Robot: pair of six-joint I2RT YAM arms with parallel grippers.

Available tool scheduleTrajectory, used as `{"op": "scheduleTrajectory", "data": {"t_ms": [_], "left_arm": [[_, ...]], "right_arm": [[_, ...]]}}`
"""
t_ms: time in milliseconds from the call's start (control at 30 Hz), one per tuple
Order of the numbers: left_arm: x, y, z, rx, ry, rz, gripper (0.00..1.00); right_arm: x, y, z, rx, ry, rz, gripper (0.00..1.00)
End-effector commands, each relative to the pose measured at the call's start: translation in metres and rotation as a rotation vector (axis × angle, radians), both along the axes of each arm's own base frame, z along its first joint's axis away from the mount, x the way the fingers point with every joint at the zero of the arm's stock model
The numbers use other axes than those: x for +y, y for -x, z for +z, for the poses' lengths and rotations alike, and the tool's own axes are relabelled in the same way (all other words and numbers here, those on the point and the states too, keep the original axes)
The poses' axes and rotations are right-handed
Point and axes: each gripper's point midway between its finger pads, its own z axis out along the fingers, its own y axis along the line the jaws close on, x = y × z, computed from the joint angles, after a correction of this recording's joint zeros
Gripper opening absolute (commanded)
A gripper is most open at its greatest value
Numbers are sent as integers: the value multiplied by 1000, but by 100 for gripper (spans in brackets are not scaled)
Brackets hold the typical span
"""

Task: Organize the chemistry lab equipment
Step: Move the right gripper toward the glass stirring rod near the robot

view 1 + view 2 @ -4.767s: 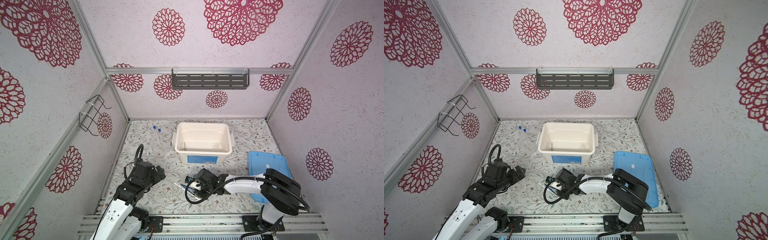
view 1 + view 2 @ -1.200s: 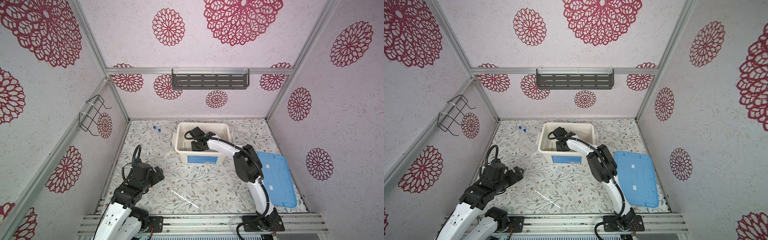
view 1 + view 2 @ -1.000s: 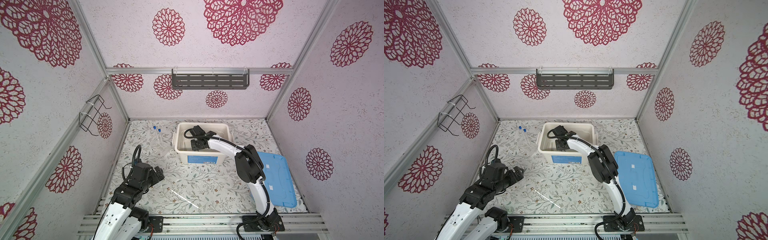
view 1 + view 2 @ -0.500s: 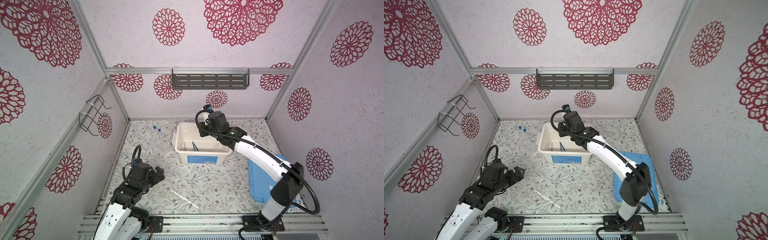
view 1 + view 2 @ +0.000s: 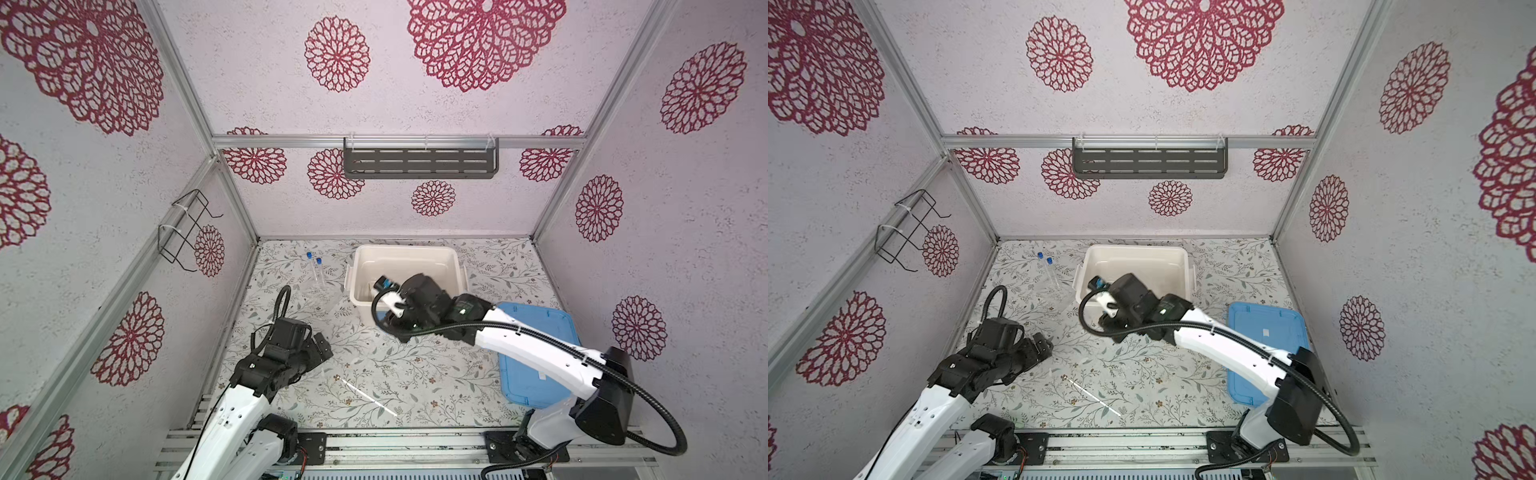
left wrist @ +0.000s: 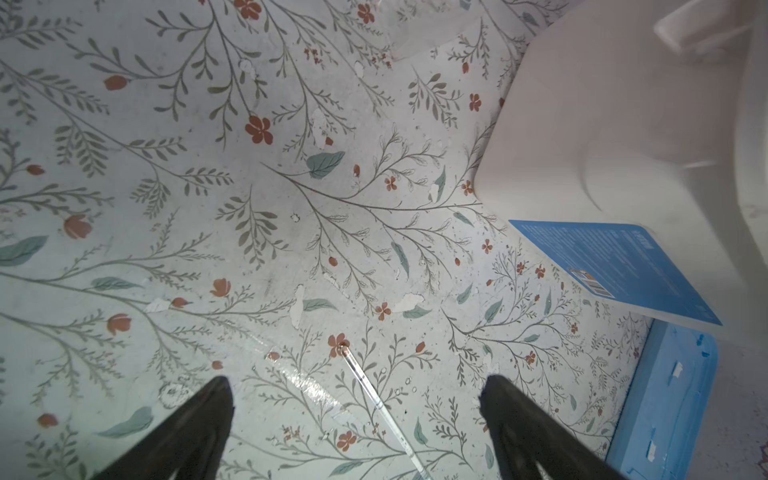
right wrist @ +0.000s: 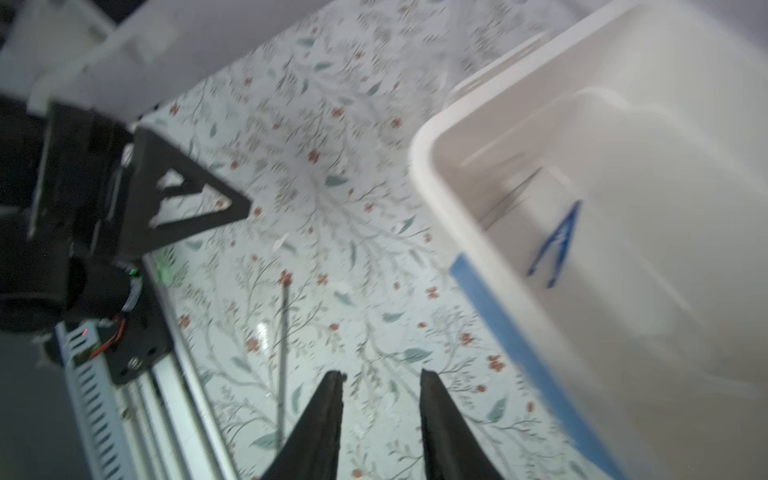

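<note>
A thin white stick (image 5: pixel 365 395) (image 5: pixel 1094 397) lies on the floral mat near the front. My left gripper (image 6: pixel 357 386) hangs just left of the stick's far end, open wide and holding nothing. My right gripper (image 7: pixel 380 378) is open with nothing between its fingers; its wrist (image 5: pixel 419 301) hovers over the front left corner of the white tub (image 5: pixel 454 266). In the right wrist view, blue tweezers (image 7: pixel 557 245) and dark metal tweezers (image 7: pixel 515 195) lie inside the tub. Two clear tubes with blue caps (image 5: pixel 314 266) (image 5: pixel 1045 268) stand at the back left.
A flat blue lid (image 5: pixel 540 332) (image 5: pixel 1266 332) lies on the mat to the right, partly under my right arm. A grey shelf (image 5: pixel 419 164) hangs on the back wall and a wire rack (image 5: pixel 185 230) on the left wall. The metal base rail (image 5: pixel 374 449) runs along the front edge.
My right gripper has left the blue tweezers in the tub, risen out, then swung forward and down over the tub's front left corner. The left arm and the stick have moved only a little.
</note>
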Motion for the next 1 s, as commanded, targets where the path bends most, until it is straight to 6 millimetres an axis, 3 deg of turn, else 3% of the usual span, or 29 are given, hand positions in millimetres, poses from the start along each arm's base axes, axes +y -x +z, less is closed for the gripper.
{"op": "scheduleTrajectory", "data": {"t_ms": [0,133,167,233,333,500,733,967], "left_arm": [[8,12,-8,115,0,88,99],[18,17,-15,175,28,186,95],[21,18,-16,185,25,203,94],[27,20,-17,204,28,244,92],[31,23,-23,235,78,295,88],[31,24,-33,260,159,344,82],[33,26,-38,270,160,361,81],[32,25,-44,283,173,383,79]], "right_arm": [[-7,35,-46,104,111,27,37],[13,71,-83,174,129,64,40],[15,72,-90,183,146,61,40],[25,97,-107,196,207,124,42],[25,106,-133,196,332,138,42],[15,117,-160,169,474,163,43],[4,115,-176,143,583,153,37],[0,109,-185,132,635,127,19]]}}
